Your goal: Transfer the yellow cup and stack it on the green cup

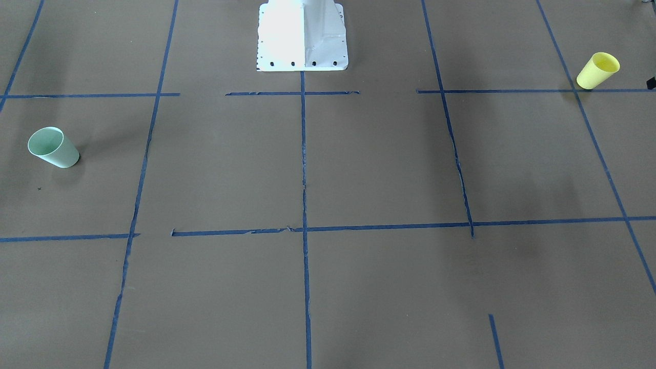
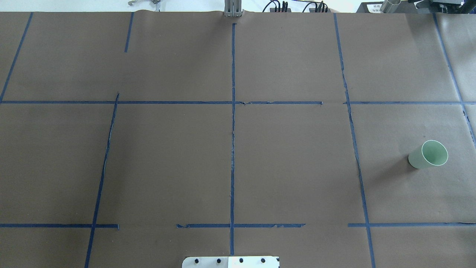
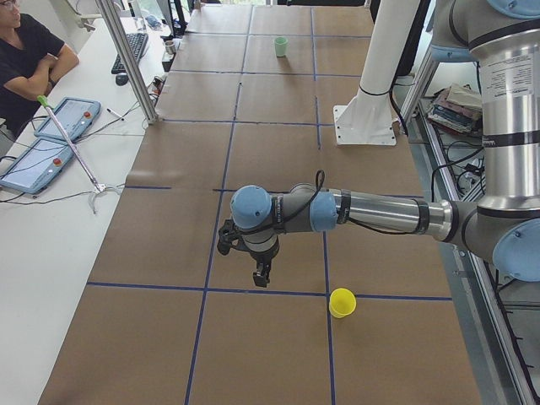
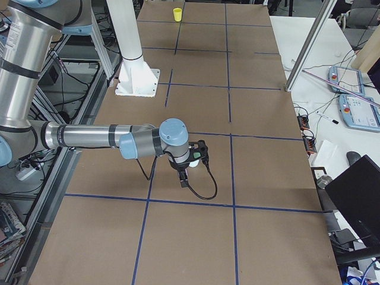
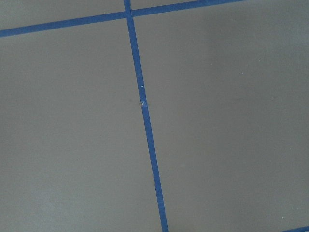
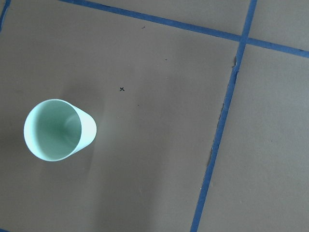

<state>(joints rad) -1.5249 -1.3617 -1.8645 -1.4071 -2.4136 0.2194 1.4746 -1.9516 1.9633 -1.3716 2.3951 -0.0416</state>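
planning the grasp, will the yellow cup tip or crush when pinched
The yellow cup looks like thin plastic: probably light, and a hard pinch may flex its wall. It stands on its narrower base, rim wider, so a sideways nudge could tip it. Tipped, its taper would likely roll it in a curve.

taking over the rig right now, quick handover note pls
Left gripper: above the table beside the yellow cup, empty; open.
Right gripper: near the green cup, empty; also open.
Both cups stand upright at opposite ends of the table.
Done: nothing yet.
Left to do: grasp yellow cup, carry it across, stack it on the green cup.
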